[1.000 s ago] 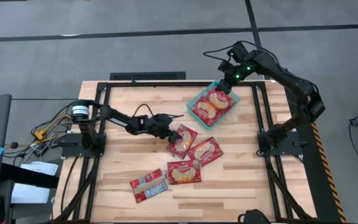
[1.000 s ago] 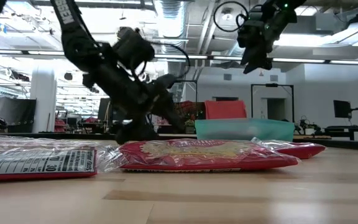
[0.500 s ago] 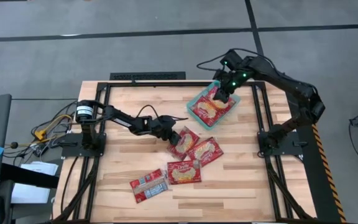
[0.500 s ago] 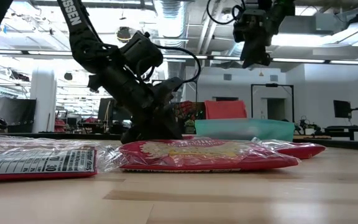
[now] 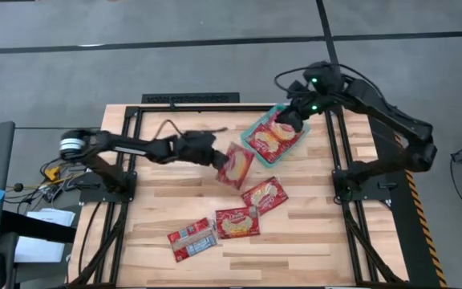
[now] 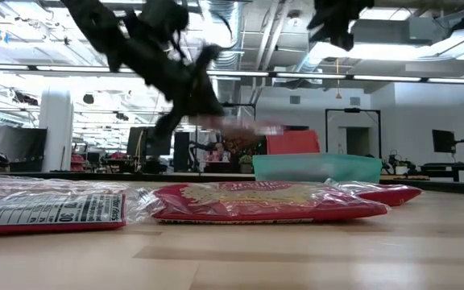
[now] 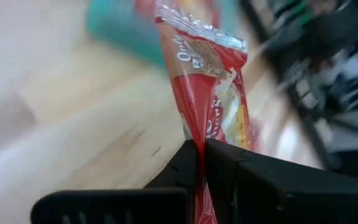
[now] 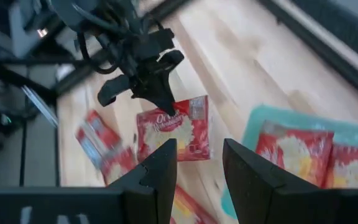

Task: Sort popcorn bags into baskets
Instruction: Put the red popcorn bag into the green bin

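Up it comes: the left gripper (image 5: 217,157) has lifted a popcorn bag (image 5: 237,165) off the table (image 5: 319,217), fingers pinched tight on the bag's edge, the packet dangling in open air. Just beyond it sits the teal basket (image 5: 257,150), two bags (image 5: 273,135) inside. The right gripper (image 5: 287,122) hovers above the basket's far edge, fingers spread and empty. Three bags (image 5: 264,194) lie below, well clear.

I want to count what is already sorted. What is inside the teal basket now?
In the high view the teal basket holds two red popcorn bags side by side. The right end effector hovers over its far edge, hiding that part; anything underneath the bags cannot be seen.
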Tool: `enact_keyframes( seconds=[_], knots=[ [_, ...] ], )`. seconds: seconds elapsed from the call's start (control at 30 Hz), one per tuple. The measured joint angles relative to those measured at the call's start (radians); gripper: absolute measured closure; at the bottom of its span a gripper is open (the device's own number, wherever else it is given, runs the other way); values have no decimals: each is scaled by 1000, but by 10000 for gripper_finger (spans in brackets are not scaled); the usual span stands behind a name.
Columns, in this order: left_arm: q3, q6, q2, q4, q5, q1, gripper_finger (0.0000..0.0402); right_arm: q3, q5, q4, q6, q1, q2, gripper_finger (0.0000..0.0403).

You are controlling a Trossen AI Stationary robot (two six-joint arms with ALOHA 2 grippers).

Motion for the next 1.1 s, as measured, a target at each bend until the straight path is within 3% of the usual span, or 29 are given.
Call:
enact_keyframes(
  seconds=[0.23,0.43,0.63,1.0,1.1],
  knots=[
    [0,73,-268,27,-192,28,401,0,83,100,126,71,-22,212],
    [2,146,-395,69,-296,29,401,0,88,349,225,131,50,150],
    [2,153,-414,140,-314,29,401,0,88,541,268,167,157,132],
    [3,157,-410,162,-340,29,401,0,42,660,322,183,269,133],
    [3,169,-410,161,-341,29,401,-1,51,657,323,186,270,151]
  ],
)
